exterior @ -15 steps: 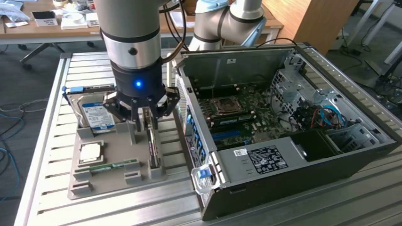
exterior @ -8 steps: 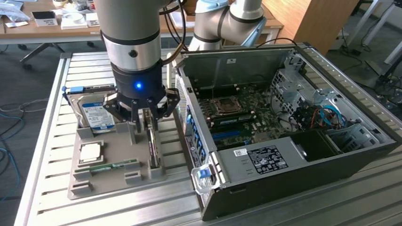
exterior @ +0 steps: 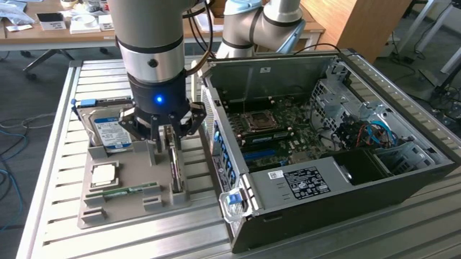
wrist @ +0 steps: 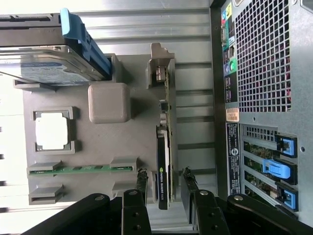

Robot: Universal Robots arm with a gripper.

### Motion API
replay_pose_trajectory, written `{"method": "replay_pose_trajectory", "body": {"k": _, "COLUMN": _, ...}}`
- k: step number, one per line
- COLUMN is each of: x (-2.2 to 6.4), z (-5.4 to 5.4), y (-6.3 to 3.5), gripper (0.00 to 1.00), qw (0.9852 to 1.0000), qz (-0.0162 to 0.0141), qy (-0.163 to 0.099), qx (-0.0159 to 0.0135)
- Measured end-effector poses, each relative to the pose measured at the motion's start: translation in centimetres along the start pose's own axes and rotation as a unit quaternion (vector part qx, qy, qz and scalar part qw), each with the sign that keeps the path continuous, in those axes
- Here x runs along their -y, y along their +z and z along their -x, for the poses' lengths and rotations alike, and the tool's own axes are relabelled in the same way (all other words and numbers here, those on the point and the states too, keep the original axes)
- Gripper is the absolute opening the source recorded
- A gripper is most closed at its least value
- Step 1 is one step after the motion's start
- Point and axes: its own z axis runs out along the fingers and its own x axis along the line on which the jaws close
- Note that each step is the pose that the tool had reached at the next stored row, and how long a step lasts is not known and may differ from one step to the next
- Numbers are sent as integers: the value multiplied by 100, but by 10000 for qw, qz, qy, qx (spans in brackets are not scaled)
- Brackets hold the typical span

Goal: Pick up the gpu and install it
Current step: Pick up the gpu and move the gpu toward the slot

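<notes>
The gpu (exterior: 175, 168) stands on edge in a slot of the grey holder tray (exterior: 122, 209), to the exterior view's left of the open computer case (exterior: 403, 178). My gripper (exterior: 168, 132) hangs right over the card. In the wrist view the gpu (wrist: 164, 147) shows its thin edge, with the black shroud and green board, and runs between my two fingers. My gripper (wrist: 165, 188) is open, one fingertip on each side of the card with a small gap on both sides. Inside the case the motherboard (exterior: 284, 127) lies exposed.
The tray also carries a hard drive (exterior: 112, 134) with a blue-white label, a square processor (exterior: 103, 174) and a narrow memory stick (exterior: 131, 190). The case's rear panel (wrist: 264, 98) stands close beside the tray. Everything rests on a slatted aluminium table (exterior: 51, 162).
</notes>
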Motion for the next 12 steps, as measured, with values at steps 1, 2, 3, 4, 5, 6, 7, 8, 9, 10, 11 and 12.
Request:
{"method": "replay_pose_trajectory", "body": {"k": 1, "x": 1, "z": 0, "y": 18, "gripper": 42, "qw": 10000, "qz": 0, "qy": 0, "qx": 0}}
{"method": "replay_pose_trajectory", "body": {"k": 2, "x": 2, "z": -1, "y": 38, "gripper": 42, "qw": 10000, "qz": 0, "qy": 0, "qx": 0}}
{"method": "replay_pose_trajectory", "body": {"k": 3, "x": 2, "z": -1, "y": 55, "gripper": 42, "qw": 10000, "qz": 0, "qy": 0, "qx": 0}}
{"method": "replay_pose_trajectory", "body": {"k": 4, "x": 3, "z": -2, "y": 69, "gripper": 42, "qw": 10000, "qz": 0, "qy": 0, "qx": 0}}
{"method": "replay_pose_trajectory", "body": {"k": 5, "x": 4, "z": -2, "y": 78, "gripper": 42, "qw": 10000, "qz": 0, "qy": 0, "qx": 0}}
{"method": "replay_pose_trajectory", "body": {"k": 6, "x": 4, "z": -2, "y": 83, "gripper": 42, "qw": 10000, "qz": 0, "qy": 0, "qx": 0}}
{"method": "replay_pose_trajectory", "body": {"k": 7, "x": 4, "z": -2, "y": 84, "gripper": 42, "qw": 10000, "qz": -1, "qy": 0, "qx": -1}}
{"method": "replay_pose_trajectory", "body": {"k": 8, "x": 3, "z": -2, "y": 89, "gripper": 42, "qw": 10000, "qz": -1, "qy": 1, "qx": 0}}
{"method": "replay_pose_trajectory", "body": {"k": 9, "x": 3, "z": 0, "y": 94, "gripper": 42, "qw": 10000, "qz": -1, "qy": 1, "qx": 0}}
{"method": "replay_pose_trajectory", "body": {"k": 10, "x": 3, "z": 2, "y": 98, "gripper": 42, "qw": 10000, "qz": 0, "qy": 1, "qx": 0}}
{"method": "replay_pose_trajectory", "body": {"k": 11, "x": 3, "z": 4, "y": 101, "gripper": 42, "qw": 10000, "qz": -1, "qy": 1, "qx": 0}}
{"method": "replay_pose_trajectory", "body": {"k": 12, "x": 4, "z": 5, "y": 105, "gripper": 42, "qw": 10000, "qz": 0, "qy": 0, "qx": 0}}
